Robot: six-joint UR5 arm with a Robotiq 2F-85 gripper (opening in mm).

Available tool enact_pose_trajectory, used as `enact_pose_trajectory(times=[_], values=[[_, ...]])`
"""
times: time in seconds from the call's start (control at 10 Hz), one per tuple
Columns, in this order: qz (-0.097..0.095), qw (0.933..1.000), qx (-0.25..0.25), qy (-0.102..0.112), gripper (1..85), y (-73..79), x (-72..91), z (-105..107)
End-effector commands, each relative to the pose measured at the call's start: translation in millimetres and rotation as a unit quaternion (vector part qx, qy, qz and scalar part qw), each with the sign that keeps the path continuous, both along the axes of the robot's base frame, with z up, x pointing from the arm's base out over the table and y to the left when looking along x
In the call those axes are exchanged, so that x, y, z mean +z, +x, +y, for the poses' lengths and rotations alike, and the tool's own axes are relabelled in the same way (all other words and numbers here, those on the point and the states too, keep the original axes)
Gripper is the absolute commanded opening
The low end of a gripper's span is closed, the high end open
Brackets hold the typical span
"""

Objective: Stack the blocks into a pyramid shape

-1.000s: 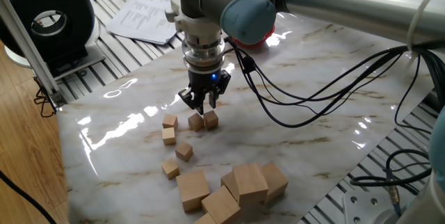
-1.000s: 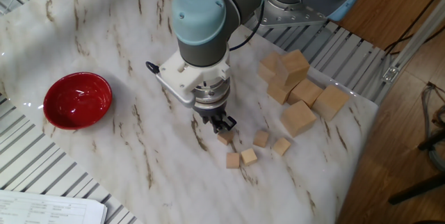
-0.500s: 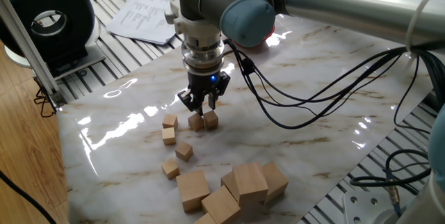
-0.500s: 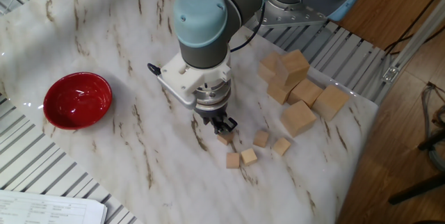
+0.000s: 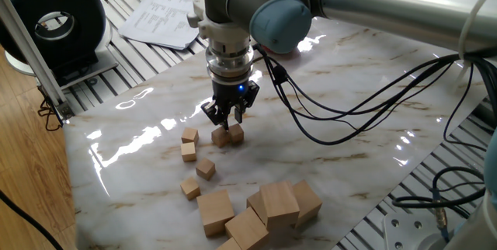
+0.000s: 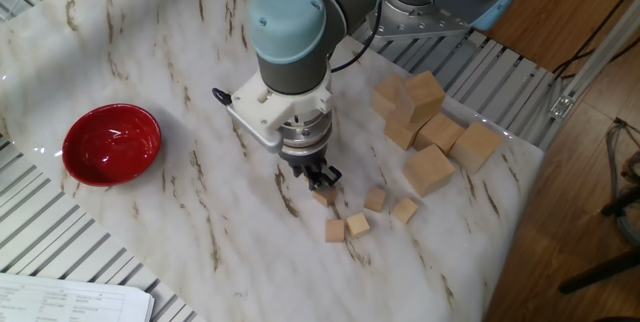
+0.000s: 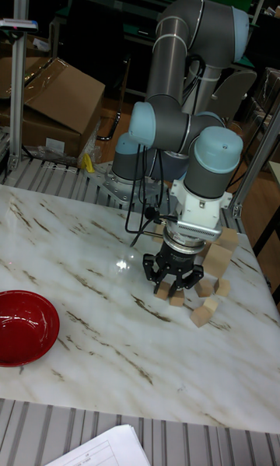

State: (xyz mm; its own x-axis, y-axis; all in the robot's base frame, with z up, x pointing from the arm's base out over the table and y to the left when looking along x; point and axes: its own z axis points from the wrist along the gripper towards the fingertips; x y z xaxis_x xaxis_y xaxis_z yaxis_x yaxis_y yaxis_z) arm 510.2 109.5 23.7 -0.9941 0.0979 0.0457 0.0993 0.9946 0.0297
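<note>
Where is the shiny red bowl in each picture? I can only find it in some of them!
One fixed view: only a sliver of the red bowl peeks out behind the arm, near the top middle.
The other fixed view: the red bowl sits at the left, in plain sight on the marble table.
Tall fixed view: the red bowl is at the left edge, cut off.
Shared landmark: the gripper above the small blocks.
</note>
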Motion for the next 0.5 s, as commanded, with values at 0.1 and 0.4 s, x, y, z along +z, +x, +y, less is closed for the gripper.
enact_pose_trajectory(times=[0.1, 0.4], values=[[-0.001, 0.9999, -0.005, 0.009, 37.0, 2.4, -1.4, 3.2], [-0.003, 0.9999, -0.005, 0.014, 37.3, 2.1, 0.8, 5.6]])
